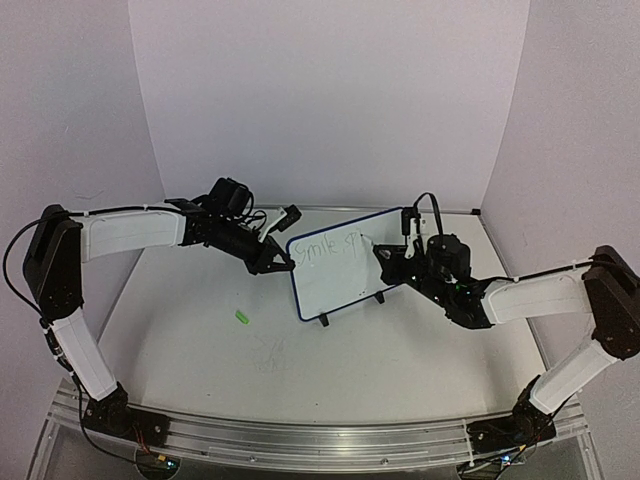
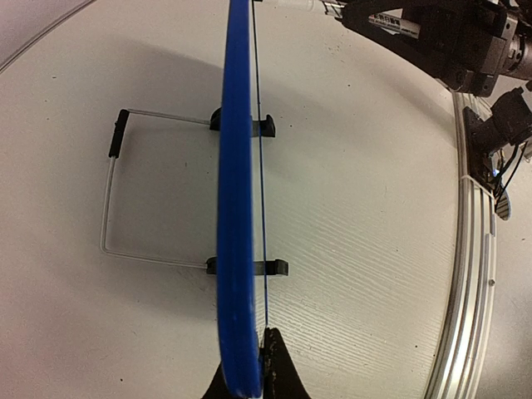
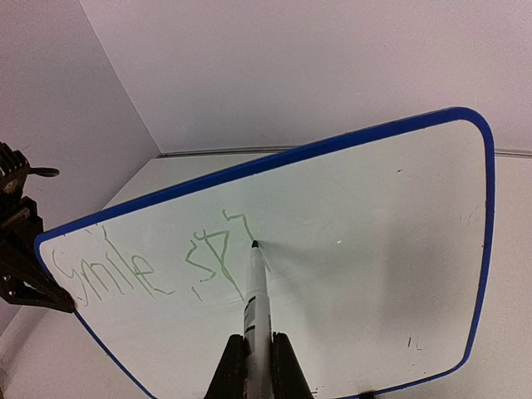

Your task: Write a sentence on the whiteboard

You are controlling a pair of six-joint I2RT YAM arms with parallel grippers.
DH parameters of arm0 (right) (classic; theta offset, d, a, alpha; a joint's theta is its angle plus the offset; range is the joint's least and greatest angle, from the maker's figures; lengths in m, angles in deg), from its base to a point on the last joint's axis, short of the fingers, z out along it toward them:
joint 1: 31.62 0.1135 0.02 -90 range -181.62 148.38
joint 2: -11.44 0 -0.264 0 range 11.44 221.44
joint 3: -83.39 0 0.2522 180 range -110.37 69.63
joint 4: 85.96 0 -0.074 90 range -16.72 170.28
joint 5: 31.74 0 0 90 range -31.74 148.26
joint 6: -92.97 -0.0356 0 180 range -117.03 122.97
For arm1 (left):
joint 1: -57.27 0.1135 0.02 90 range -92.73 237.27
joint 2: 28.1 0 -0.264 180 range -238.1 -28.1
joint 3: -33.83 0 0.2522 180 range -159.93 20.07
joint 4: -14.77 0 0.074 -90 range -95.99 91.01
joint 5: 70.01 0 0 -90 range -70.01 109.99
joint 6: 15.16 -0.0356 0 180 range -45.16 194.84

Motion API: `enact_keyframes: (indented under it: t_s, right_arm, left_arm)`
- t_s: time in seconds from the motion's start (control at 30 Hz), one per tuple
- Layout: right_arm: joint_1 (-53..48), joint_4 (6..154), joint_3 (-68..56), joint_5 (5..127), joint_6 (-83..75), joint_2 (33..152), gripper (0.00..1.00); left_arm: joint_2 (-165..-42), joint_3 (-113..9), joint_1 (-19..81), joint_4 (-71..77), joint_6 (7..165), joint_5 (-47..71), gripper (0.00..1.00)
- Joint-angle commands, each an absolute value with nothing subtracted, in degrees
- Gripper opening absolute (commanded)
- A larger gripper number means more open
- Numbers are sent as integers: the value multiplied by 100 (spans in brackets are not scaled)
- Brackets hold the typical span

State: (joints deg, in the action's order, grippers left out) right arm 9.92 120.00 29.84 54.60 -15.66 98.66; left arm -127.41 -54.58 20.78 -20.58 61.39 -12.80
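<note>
Right gripper (image 3: 256, 353) clamps marker (image 3: 257, 291), tip on upright whiteboard (image 3: 366, 241) | left gripper (image 2: 249, 378) clamps its edge | long axis left-right

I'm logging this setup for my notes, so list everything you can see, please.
whiteboard: one, white with blue frame, standing mid-table
sentence: one, green, unfinished, board's upper left
marker: one, white, tip on the board
small scrap: one, green, on the table left of the board
table: one, white, under everything
left gripper: one, black, shut on the whiteboard's left edge
right gripper: one, black, shut on the marker
</note>
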Motion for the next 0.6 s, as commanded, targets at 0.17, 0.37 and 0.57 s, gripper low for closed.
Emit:
enact_keyframes:
  t_s: [0.17,0.37,0.57]
  right_arm:
    - [997,12187,2790,5152,-1560,9848,0]
    - [996,12170,2797,5169,-1549,9821,0]
    - [995,12194,3032,5196,-1596,9494,0]
  left_arm:
    - [-12865,-5552,2036,-2475,5940,-960,0]
    - [-12862,-5554,2034,-2474,5944,-960,0]
    - [-12850,-5552,2036,-2478,5942,-953,0]
